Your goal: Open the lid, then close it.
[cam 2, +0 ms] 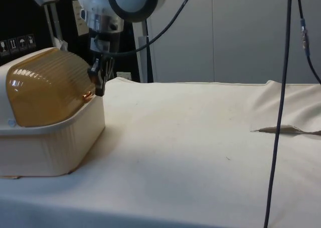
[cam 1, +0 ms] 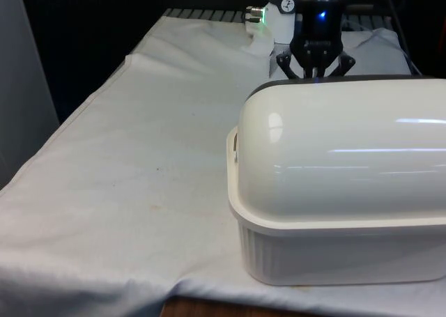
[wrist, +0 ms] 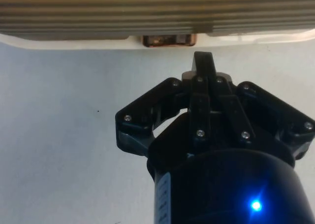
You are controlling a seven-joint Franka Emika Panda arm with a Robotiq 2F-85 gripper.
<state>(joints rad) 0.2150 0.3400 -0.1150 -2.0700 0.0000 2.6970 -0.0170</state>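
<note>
The white cloth (cam 1: 125,191) covers the table, lightly creased, with a wooden edge peeping out below its near hem in the front view. Nearest the front camera, toward the front view's right, stands the bread box (cam 1: 334,254), its ribbed cream base carrying the lid (cam 2: 47,85), which is down over it; the lid looks amber and ribbed from the side. The cloth on the front view's left lies open. Just behind the box the gripper (cam 2: 99,77) hangs at the lid's lower edge, fingers (wrist: 203,66) pressed together with nothing between them, close to the small handle tab (wrist: 169,40). Black curtains behind
</note>
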